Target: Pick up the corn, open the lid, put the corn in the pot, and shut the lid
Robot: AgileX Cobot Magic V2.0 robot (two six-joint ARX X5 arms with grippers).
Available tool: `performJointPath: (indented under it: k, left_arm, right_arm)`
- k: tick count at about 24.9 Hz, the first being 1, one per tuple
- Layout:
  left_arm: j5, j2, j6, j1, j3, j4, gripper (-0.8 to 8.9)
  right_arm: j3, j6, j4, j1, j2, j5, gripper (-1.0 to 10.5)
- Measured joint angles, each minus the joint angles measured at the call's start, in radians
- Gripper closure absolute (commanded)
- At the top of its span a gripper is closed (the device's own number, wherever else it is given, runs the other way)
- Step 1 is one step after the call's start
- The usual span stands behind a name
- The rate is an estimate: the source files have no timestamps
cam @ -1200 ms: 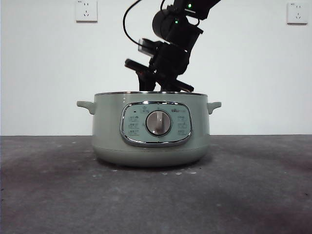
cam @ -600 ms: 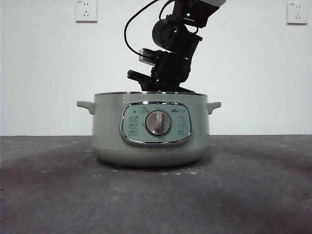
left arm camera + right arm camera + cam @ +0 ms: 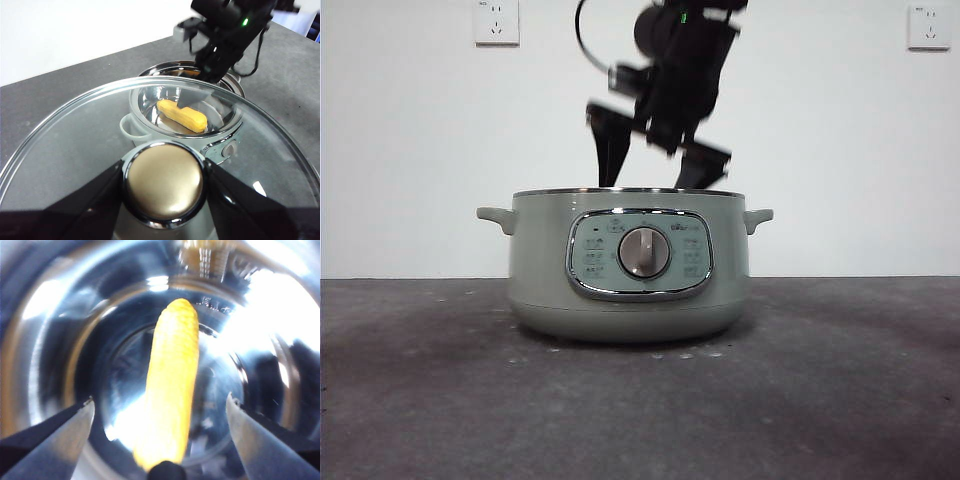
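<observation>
The sage-green pot (image 3: 630, 290) stands uncovered mid-table. On its shiny bottom lies the yellow corn (image 3: 170, 390), also seen through the glass in the left wrist view (image 3: 182, 115). My right gripper (image 3: 655, 175) reaches down into the pot with its fingers, open, with its jaws wide on either side of the corn and touching nothing (image 3: 159, 400). High above and to the side of the pot, my left gripper (image 3: 164, 192) is shut on the knob (image 3: 164, 180) of the clear lid (image 3: 75, 145). The front view shows neither the lid nor the left gripper.
The pot's chrome-framed panel with its round dial (image 3: 645, 252) faces the front camera. Small handles stick out at both sides (image 3: 495, 217). Dark grey table (image 3: 820, 390) spreads around the pot. Two wall sockets (image 3: 497, 22) sit high on the white wall.
The right gripper has risen somewhat, its fingertips still below the pot's rim, straightened, and spread its jaws wide. The pot has not moved.
</observation>
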Motion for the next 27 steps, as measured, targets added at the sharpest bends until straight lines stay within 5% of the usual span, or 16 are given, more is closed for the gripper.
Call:
performJointPath:
  k: [4, 8, 13, 20, 27]
  left_arm:
    - [0.002, 0.055, 0.001, 0.000, 0.000, 0.092, 8.21]
    - [0.066, 0.192, 0.001, -0.003, 0.000, 0.207, 8.21]
    - [0.065, 0.401, 0.001, -0.058, 0.002, 0.374, 8.21]
    - [0.055, 0.710, 0.027, -0.161, 0.201, 0.417, 8.21]
    - [0.037, 0.917, 0.048, -0.211, 0.366, 0.431, 8.21]
  right_arm:
    - [0.200, -0.002, -0.198, 0.000, -0.075, 0.002, 5.1]
    - [0.255, -0.007, -0.220, 0.001, -0.225, 0.011, 5.1]
    - [0.251, -0.007, -0.220, 0.002, -0.385, 0.014, 5.1]
    - [0.230, -0.006, -0.220, 0.037, -0.668, 0.006, 5.1]
    - [0.004, 0.005, -0.220, 0.073, -0.919, 0.006, 5.1]
